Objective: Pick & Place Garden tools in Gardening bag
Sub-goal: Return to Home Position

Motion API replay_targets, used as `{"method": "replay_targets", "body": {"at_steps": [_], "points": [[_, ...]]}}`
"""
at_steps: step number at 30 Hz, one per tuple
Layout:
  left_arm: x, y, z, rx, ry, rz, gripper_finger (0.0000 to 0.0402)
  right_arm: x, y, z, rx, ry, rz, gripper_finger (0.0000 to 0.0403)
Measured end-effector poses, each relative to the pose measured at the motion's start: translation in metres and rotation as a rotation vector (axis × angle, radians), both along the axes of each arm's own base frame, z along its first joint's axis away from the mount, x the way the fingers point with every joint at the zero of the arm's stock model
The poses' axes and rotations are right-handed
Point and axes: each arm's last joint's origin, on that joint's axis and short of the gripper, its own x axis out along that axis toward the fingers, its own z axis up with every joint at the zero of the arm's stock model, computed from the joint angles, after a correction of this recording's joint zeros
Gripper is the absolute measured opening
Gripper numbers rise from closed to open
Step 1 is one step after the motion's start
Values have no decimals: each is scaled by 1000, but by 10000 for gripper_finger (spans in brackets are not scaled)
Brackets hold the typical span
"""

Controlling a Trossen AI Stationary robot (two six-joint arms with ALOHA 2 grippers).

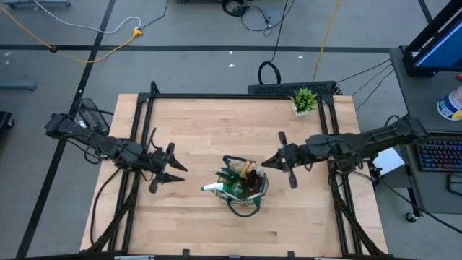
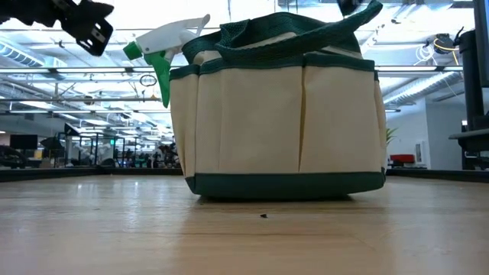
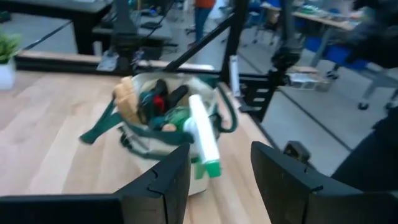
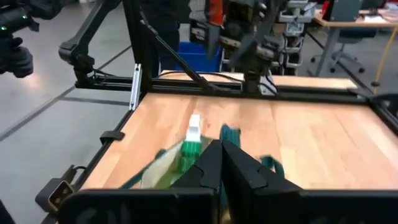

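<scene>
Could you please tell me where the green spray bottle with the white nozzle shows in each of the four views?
Low view: the green spray bottle with white nozzle pokes out at the top left of the beige fabric bag with dark green trim.
High view: bottle at the bag's left edge, mid-table.
Left wrist view: bottle on the bag's near side.
Right wrist view: bottle on the bag's far side.
Shared landmark: the bag.
</scene>
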Motion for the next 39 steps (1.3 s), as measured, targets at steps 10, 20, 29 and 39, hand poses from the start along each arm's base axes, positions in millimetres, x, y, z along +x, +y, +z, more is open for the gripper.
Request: {"method": "replay_targets", "body": {"at_steps": [10, 20, 29, 39], "points": [[-14, 5, 6, -1, -36, -19, 175, -47, -11, -48, 93, 30, -26, 0], [-14, 5, 6, 37, -47, -24, 175, -79, -18, -92, 114, -25, -25, 0], [-11, 12, 7, 59, -61, 22, 175, -93, -22, -119, 330, -121, -40, 0], [-11, 25, -13, 53, -12, 44, 175, -101, -23, -132, 399, -309, -7, 0]]}}
